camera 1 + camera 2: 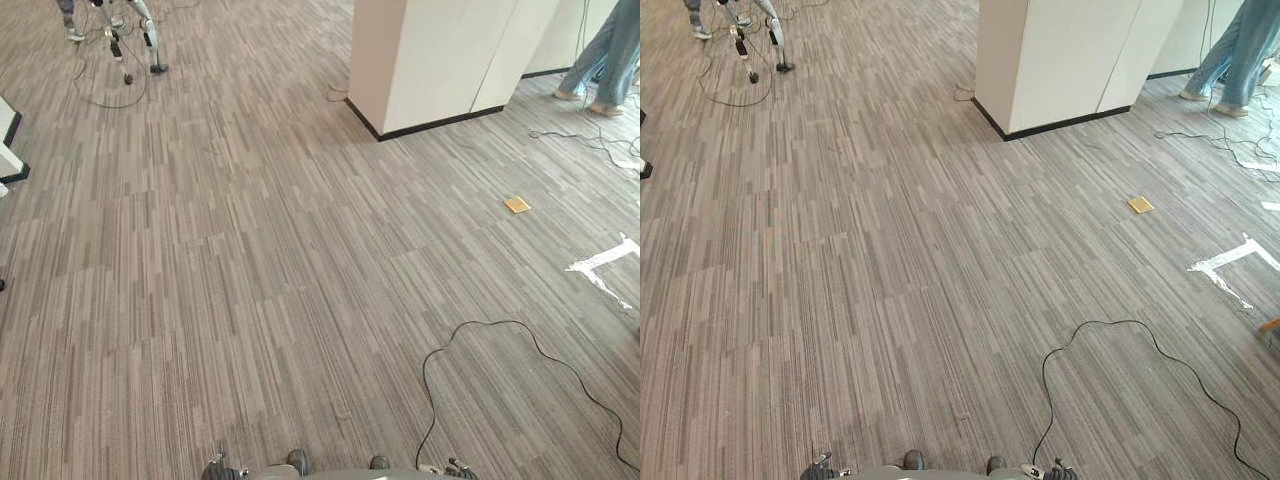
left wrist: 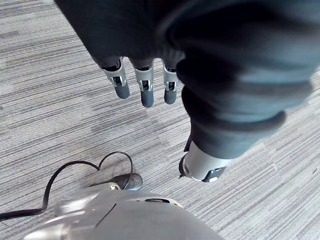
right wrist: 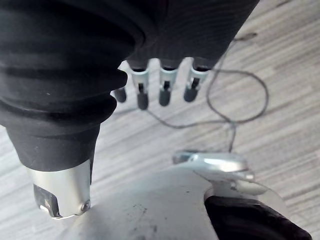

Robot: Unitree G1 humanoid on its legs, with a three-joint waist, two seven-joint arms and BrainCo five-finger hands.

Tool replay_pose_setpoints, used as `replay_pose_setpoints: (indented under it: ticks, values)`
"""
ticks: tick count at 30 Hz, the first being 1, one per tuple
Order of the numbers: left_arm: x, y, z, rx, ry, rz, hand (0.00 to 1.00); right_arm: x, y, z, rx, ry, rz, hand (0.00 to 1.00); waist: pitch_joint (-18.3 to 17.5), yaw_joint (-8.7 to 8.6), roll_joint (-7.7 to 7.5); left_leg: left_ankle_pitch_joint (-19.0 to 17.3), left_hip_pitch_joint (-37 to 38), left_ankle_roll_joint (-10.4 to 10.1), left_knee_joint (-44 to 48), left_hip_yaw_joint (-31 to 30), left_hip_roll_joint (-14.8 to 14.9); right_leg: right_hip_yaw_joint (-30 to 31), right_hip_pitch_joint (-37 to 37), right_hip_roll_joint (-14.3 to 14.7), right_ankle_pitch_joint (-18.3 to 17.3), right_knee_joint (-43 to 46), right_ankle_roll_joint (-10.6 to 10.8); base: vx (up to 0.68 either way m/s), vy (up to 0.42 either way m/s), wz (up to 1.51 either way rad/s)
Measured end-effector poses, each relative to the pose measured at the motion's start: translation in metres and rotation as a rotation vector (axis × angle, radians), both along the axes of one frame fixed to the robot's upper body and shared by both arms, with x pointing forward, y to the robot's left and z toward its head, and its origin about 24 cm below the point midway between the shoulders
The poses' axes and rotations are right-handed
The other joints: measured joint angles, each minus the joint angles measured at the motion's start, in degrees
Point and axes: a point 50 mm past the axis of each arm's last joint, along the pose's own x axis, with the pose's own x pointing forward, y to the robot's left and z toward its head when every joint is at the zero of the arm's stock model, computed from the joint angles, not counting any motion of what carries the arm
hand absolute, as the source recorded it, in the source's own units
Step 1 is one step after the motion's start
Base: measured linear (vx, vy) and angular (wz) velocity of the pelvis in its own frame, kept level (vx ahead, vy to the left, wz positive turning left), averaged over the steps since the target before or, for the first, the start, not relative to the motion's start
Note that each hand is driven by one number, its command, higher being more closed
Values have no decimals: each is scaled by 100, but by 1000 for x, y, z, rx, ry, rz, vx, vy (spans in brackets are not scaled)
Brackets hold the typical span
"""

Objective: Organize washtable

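My left hand (image 2: pixel 145 90) hangs at my side above grey striped carpet (image 2: pixel 60 95). Its fingers point down, straight and relaxed, with the thumb (image 2: pixel 200 167) apart from them, and it holds nothing. My right hand (image 3: pixel 164 92) hangs the same way over the carpet (image 3: pixel 280 120), fingers straight and loose, thumb (image 3: pixel 60 192) off to the side, nothing in it. In the eye views a wide stretch of the same carpet (image 1: pixel 250 260) lies ahead of me.
A white pillar with a black base (image 1: pixel 430 60) stands ahead on the right. A person's legs in jeans (image 1: pixel 605 60) show beyond it. A small yellow square (image 1: pixel 517 204) and white tape marks (image 1: pixel 600 262) lie on the floor at the right. Another robot's legs (image 1: pixel 140 35) stand far left.
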Motion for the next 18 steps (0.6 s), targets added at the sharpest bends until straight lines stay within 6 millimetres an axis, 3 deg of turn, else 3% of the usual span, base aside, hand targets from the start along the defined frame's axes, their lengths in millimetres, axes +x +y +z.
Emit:
replay_pose_setpoints:
  ticks: [1, 4, 5, 7, 8, 9, 10, 11, 12, 14, 16, 18]
  values:
    - [12, 0, 3, 1, -38, 0, 0, 9, 0, 2, -2, -20, 4, 0, 189, 1, 54, -268, -365, 7, 649, -86, 72, -124, -14, -9, 3, 33, 4, -31, 0, 33]
    - [17, -4, 4, -9, -66, 14, 0, 13, -6, 3, -18, -31, 4, 0, 276, 69, 193, -821, -771, 34, 1516, -191, 260, -287, 5, 113, -69, 106, 44, -52, 47, 25]
    - [18, -3, 5, -12, -81, 38, 0, 15, -8, 4, -23, -39, -5, 0, 290, 176, 234, -1054, -896, 99, 1907, -208, 307, -369, -16, 106, -322, 287, 126, -2, 131, 21]
    - [18, -4, 6, -16, -94, 54, 0, 9, -9, 5, -22, -49, -41, 0, 284, 299, 172, -1465, -938, 295, 2456, -91, 236, -725, -121, -192, -801, 1007, 420, 47, 222, 35]
    - [14, -5, 5, -21, -86, 59, 0, 3, -9, 5, -19, -50, -63, 0, 249, 317, 161, -1757, -888, 320, 2586, -25, 156, -825, -210, -445, -1021, 1806, 473, 104, 244, 27]
    - [13, -5, 4, -21, -81, 62, 0, 6, -9, 6, -17, -63, -65, 0, 251, 333, 129, -1880, -839, 375, 2634, -17, 37, -748, -503, -564, -1113, 2541, 395, 156, 312, 26]
    - [9, -3, 4, -15, -67, 61, 0, 13, -11, 9, -15, -102, -78, 0, 258, 282, 55, -1961, -709, 495, 2591, -44, -172, -559, -1251, -789, -798, 4122, -259, 120, 222, 29]
    - [8, -1, 4, -8, -60, 47, 0, 14, -10, 11, -14, -125, -89, 0, 265, 213, 11, -1963, -504, 559, 2448, -132, -322, -416, -1661, -872, -304, 5039, -760, 225, 257, 59]
    - [5, 2, 4, 0, -48, 46, 0, 12, -6, 10, -3, -126, -106, 0, 258, 124, -3, -1941, -182, 618, 2182, -336, -473, -305, -1972, -767, -352, 5816, -553, 340, 189, 65]
    - [5, 3, 4, 3, -44, 45, 0, 6, -2, 9, 6, -125, -126, 0, 213, 119, -13, -1885, 304, 633, 1748, -661, -503, -491, -2171, -414, -601, 6095, -277, 448, 149, 73]
    - [12, 3, 6, 5, -64, 44, 0, 5, 1, 10, 9, -144, -135, 0, 192, 113, -41, -1801, 732, 708, 1207, -1060, -585, -783, -2588, -34, -790, 5662, -75, 460, 94, 82]
    - [25, -2, 8, 0, -90, 31, 0, 8, -5, 13, -2, -171, -161, 0, 192, 65, 7, -1702, 1056, 757, 811, -1380, -605, -903, -2994, 274, -777, 4821, -99, 607, 68, 92]
